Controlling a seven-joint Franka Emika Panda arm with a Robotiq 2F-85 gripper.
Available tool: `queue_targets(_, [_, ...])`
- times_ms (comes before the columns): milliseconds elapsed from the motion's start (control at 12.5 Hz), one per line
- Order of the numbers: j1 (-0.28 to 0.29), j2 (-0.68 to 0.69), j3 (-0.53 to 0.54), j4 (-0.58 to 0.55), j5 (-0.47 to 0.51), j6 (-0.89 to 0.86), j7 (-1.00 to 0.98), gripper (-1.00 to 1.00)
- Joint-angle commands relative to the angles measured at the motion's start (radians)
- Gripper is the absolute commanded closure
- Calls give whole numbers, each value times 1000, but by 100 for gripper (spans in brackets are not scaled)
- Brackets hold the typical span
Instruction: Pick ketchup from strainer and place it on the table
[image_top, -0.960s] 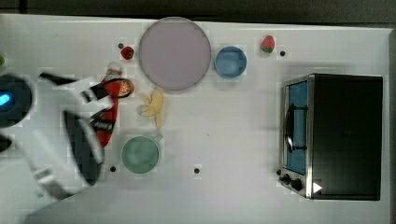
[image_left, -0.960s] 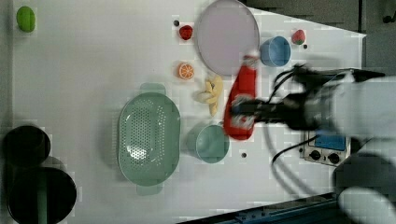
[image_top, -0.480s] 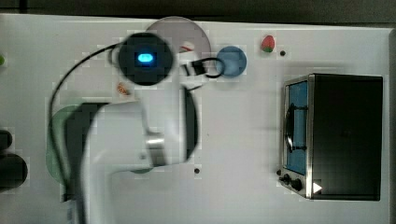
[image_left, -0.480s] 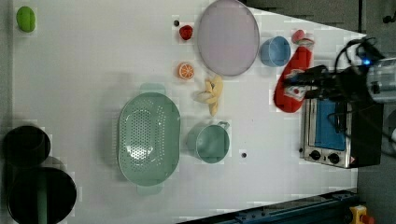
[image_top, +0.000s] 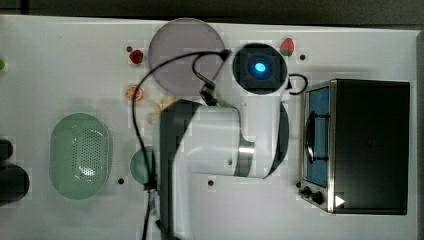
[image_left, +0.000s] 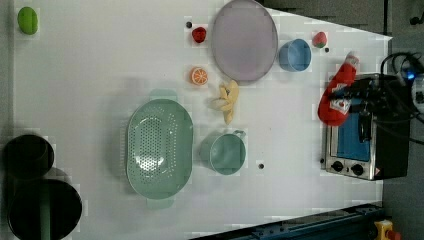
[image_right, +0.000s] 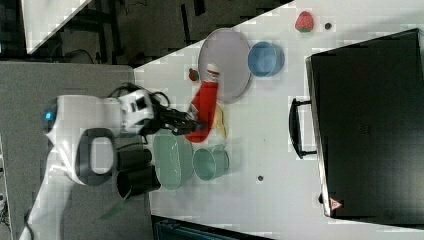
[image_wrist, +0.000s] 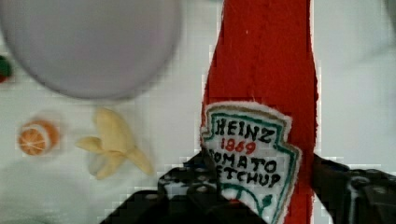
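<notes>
My jaws grip the ketchup (image_left: 339, 91) at its labelled belly, holding it in the air above the counter (image_left: 100, 65), well apart from the strainer (image_left: 159, 148), over the toaster oven's (image_left: 367, 145) edge in the left view.

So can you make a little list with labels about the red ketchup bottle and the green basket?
ketchup: held up in the gripper, label facing the wrist view
gripper: shut on the ketchup
strainer: nothing in it, standing on the table
nearby in the left view: banana and orange slice between strainer and purple plate
step left: put the ketchup down on the table
</notes>
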Motion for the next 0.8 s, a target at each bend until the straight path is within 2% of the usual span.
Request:
queue_targets(80, [7, -3, -2, -93, 10, 26, -54, -22])
queue_targets(480, [7, 56, -14, -237, -25, 263, -53, -22])
queue_targets(720, [6, 126, -20, -267, -28, 353, -54, -22])
queue_targets(800, [6, 149, -23, -268, -28, 372, -53, -29])
